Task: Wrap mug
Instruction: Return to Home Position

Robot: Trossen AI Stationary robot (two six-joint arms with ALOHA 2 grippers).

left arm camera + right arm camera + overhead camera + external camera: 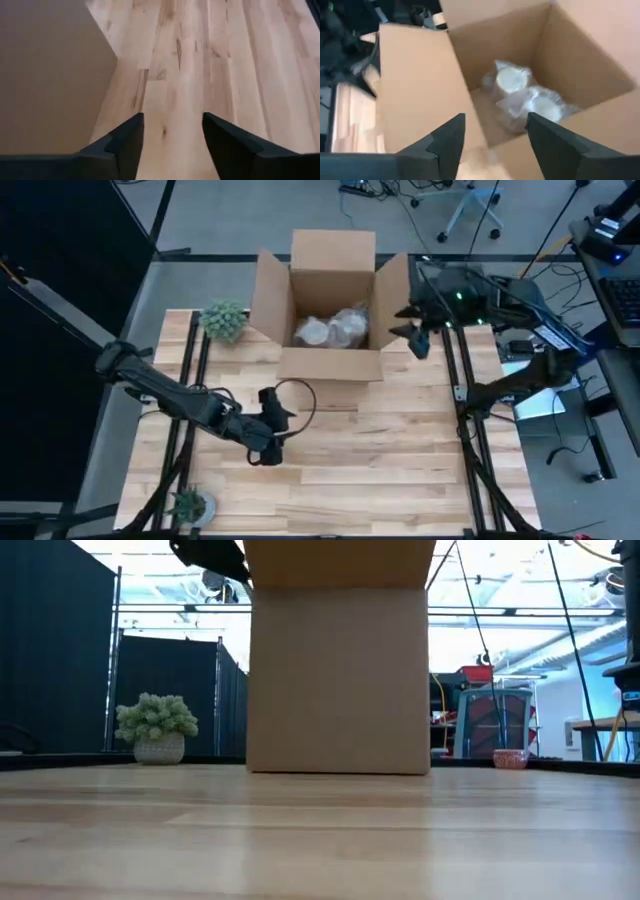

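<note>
Both tools gape empty, presumably because the wrapped bundle already lies inside the box: right tool at its right flap, left tool over the counter before it.

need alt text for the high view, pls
An open cardboard box at the table's back edge holds bubble-wrapped bundles. The right gripper hangs open at the box's right flap; the left gripper is open over the table in front.
</note>
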